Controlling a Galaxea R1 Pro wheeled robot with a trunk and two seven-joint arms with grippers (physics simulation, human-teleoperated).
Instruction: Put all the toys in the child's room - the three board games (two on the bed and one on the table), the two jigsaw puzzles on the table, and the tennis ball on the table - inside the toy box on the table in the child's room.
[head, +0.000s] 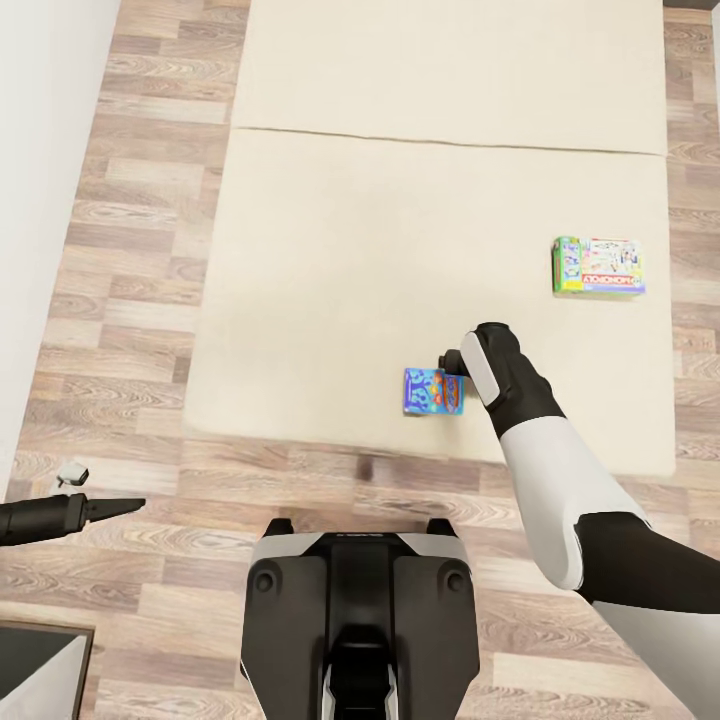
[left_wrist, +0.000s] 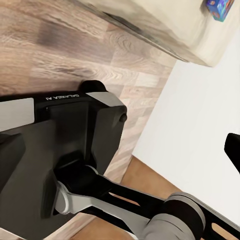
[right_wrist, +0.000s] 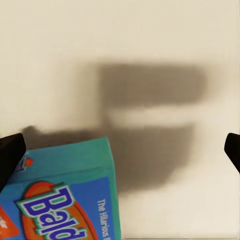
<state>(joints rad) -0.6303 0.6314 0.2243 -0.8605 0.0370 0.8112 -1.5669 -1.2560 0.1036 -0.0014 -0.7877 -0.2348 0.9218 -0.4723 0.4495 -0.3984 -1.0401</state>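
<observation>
- Wood-plank flooring surrounds the low wide bed with its beige mattress (head: 400, 250), and the robot stands at the bed's near edge with its right arm stretched out over the mattress.
- On the mattress, the small flat blue board game box with the cartoon cover (head: 433, 391) lies close to the near edge. In the head view the right jaws (head: 452, 362) sit just beside its far corner.
- In the right wrist view the two dark fingertips (right_wrist: 10, 155) stand wide apart, and the blue box (right_wrist: 65, 195) lies off to one side of the gap, not centred between them. Closing from this offset could, I judge, catch only a corner and spin or push the box away.
- Being flat on soft bedding, the box gives little edge to grip. One finger could dig into the mattress or slide over the lid.
- So near the edge, a nudge toward the robot might tip the box onto the floor.
- A second board game, the green and white flat box (head: 598, 266), lies well apart from the right jaws, farther across the mattress.
- The left jaws (head: 115, 508) hang low over the floor beside the base; from the slim dark tip I cannot tell whether they are parted.
</observation>
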